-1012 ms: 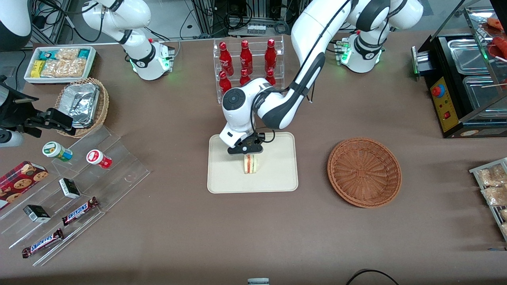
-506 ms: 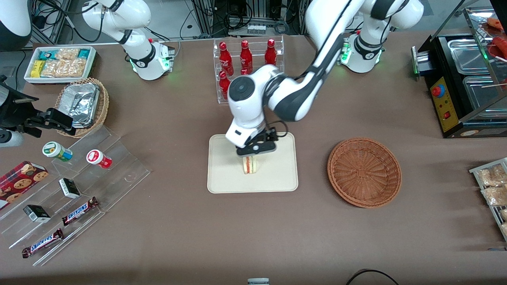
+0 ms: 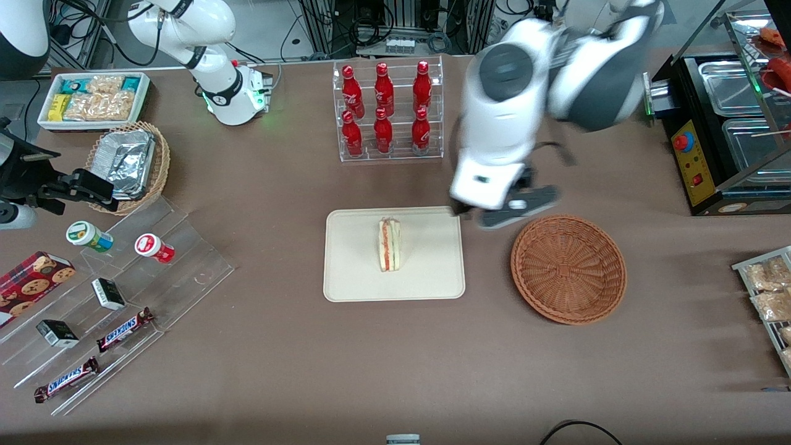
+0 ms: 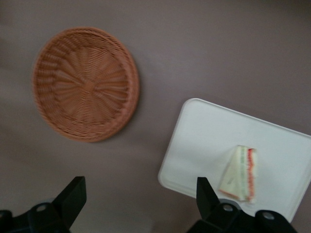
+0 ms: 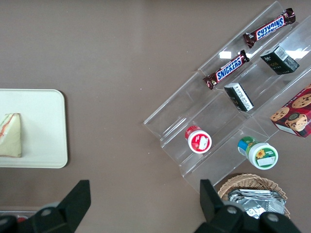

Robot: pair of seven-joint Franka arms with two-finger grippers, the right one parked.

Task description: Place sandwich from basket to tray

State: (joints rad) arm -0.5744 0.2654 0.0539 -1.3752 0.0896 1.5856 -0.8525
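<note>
1. Found the sandwich resting on the tray, near its middle, striped edge showing upward to the front camera. Judged the placing itself as done, with nothing left in the basket.
2. Noted the fingers spread wide apart with nothing between them, raised above the surface between tray and basket, close to the basket's rim and clear of the sandwich.
3. Judged toppling the likeliest trouble: seemed to stand on a narrow side rather than lie flat, though hard to tell for certain. Could tip onto its face from a knock to the tray or a jolt through the surface.
4. Judged a slide off the tray unlikely, given bare tray on every side of the sandwich and a low rim around it.
5. Flagged the basket next: light, empty, and just beside the fingers. Could get clipped and shoved along the surface by any low sweep toward the working arm's end.
6. Flagged the bottle rack too, standing farther from the front camera than the tray. Could be struck by the arm's bulky elbow on a careless swing, with bottles rattled or spilled.
7. Saw no reason to go back over the tray; a second pass there would only risk dragging the sandwich.
</note>
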